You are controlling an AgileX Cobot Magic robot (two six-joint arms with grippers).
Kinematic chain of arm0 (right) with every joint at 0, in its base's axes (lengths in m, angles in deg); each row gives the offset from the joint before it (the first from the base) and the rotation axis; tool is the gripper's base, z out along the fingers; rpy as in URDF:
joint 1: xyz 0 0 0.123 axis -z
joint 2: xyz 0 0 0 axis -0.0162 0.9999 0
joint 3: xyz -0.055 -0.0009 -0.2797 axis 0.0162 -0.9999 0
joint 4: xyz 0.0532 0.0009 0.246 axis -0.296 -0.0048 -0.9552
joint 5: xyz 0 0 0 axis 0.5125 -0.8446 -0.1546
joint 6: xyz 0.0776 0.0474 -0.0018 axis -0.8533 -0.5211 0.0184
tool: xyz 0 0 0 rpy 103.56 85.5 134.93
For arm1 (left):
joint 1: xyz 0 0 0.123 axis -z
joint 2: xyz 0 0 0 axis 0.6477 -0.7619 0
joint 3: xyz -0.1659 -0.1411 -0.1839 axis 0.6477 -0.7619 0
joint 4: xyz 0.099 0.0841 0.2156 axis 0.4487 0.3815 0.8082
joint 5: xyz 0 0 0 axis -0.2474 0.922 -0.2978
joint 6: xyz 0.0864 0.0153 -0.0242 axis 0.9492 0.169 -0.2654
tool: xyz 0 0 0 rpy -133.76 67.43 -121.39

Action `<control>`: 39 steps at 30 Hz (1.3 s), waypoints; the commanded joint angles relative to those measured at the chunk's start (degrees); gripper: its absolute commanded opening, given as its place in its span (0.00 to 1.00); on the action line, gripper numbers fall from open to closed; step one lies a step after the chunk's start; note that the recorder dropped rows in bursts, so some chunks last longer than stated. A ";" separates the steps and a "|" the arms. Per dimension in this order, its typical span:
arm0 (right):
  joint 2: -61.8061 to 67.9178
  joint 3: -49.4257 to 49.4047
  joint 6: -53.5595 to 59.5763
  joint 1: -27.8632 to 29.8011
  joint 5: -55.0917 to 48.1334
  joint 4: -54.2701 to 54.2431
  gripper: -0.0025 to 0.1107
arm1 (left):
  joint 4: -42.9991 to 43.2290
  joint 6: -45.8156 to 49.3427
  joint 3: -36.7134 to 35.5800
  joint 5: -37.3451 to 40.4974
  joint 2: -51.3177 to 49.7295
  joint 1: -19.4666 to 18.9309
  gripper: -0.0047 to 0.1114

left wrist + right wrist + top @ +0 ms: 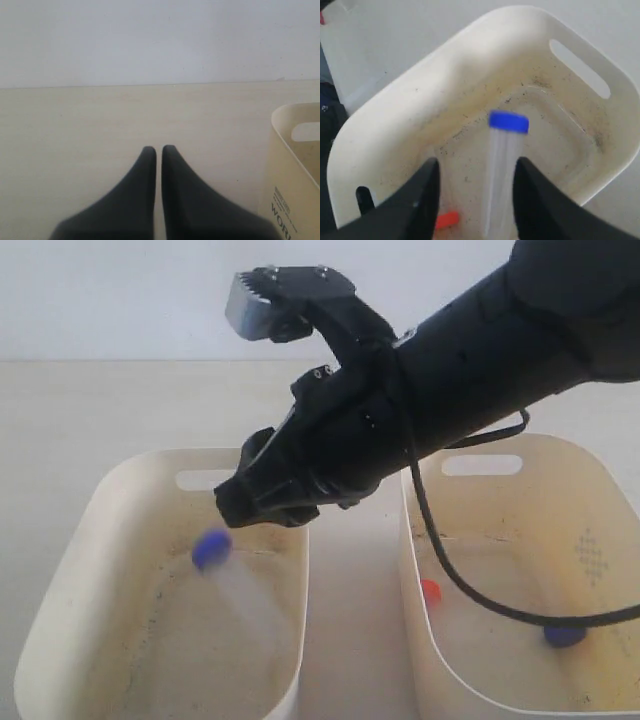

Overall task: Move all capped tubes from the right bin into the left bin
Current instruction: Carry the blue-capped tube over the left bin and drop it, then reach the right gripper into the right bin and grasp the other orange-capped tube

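left bin: 2 capped tubes | right bin: 2 | right pincer parted, empty | left pincer closed

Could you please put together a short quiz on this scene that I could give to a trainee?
1. True or false: the left tool holds a tube.
2. Which cap colours lie in the right bin? A) one orange-red, one dark blue B) two green C) none
3. Fill in: the blurred blue-capped tube by the open right tool is over the ___ bin.
Key: 1 false, its jaws are shut with nothing between them. 2 A: orange-red cap, dark blue cap. 3 the left bin.
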 commanded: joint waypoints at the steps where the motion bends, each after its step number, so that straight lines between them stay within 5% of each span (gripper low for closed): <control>1: -2.34 0.24 -0.90 0.16 5.23 0.89 0.03 | 0.10 -0.48 0.16 -0.39 0.19 -0.06 0.08; 10: -15.78 0.12 -28.10 10.96 -7.46 27.64 0.02 | 0.10 -0.48 0.16 -0.39 0.19 -0.06 0.08; 21: -10.25 -6.31 -34.68 13.79 -13.45 34.73 0.02 | 0.10 -0.48 0.16 -0.39 0.19 -0.06 0.08; 28: -8.37 -8.47 -31.63 16.50 -16.02 33.72 0.02 | 0.10 -0.48 0.16 -0.39 0.19 -0.06 0.08; 39: -5.34 -11.21 -12.54 23.92 -17.44 15.27 0.02 | 0.10 -0.48 0.16 -0.39 0.19 -0.06 0.08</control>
